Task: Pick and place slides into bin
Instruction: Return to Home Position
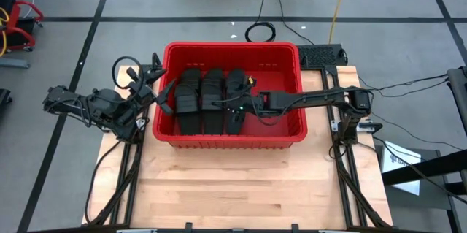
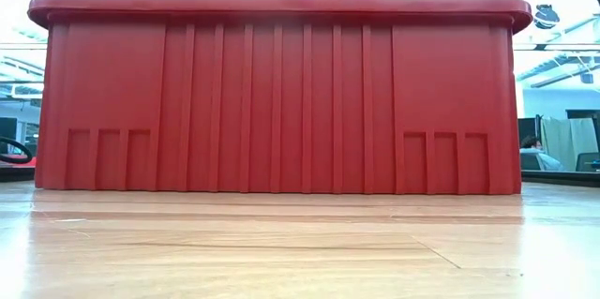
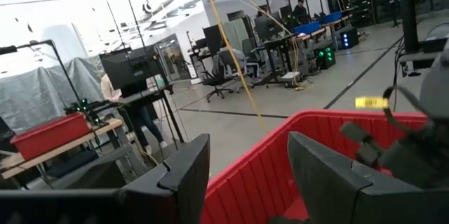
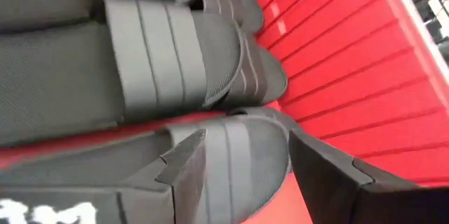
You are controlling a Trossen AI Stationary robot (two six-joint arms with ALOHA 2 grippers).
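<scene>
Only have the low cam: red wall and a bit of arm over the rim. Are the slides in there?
Observer: Yes. The slides lie side by side in the bin, on the side nearer the left arm.
Operator: Which arm is that over the rim, and is it holding anything?
Observer: The right one. The right gripper hangs inside the bin just above the slides, open, with nothing between its fingers.
Operator: Left arm?
Observer: The left gripper is open and empty, at the bin's left rim.
</scene>
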